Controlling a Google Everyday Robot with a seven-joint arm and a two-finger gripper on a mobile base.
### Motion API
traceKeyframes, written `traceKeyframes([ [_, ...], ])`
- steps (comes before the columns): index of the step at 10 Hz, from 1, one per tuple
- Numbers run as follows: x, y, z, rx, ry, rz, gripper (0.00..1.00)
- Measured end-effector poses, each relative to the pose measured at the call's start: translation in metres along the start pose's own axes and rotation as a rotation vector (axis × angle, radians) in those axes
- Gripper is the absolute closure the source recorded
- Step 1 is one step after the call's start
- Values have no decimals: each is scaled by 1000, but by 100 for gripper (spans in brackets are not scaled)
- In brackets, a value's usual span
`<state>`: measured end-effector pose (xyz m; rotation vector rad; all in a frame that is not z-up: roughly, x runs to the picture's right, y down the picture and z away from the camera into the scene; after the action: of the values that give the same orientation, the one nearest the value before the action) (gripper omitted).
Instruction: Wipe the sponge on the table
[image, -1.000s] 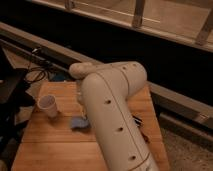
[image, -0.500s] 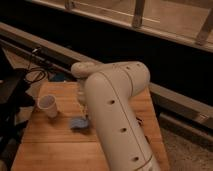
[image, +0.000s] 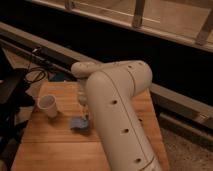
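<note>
**Tool (image: 87, 115) low at the sponge's edge as the arm creeps right**

The tool is mostly hidden behind the robot's thick white arm (image: 117, 115), with its tip at the right edge of the sponge (image: 78, 123). Whether it is spread or pinching, I cannot tell. Over the last second the arm has edged slightly rightward. The blue sponge lies in nearly the same spot on the table (image: 50, 145), near the white cup (image: 48, 106). I judge that no sweep across the wood shows in this last second.

Plank tabletop (image: 55, 150) carries a blue sponge (image: 80, 123) just under the jaws, which sit low over it, and a white cup (image: 47, 106) left of them in view.
</note>
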<state>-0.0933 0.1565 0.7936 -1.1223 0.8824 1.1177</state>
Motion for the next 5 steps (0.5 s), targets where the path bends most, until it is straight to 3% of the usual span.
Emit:
traceKeyframes([
  [5, 6, -7, -4, -10, -3, 36, 100],
])
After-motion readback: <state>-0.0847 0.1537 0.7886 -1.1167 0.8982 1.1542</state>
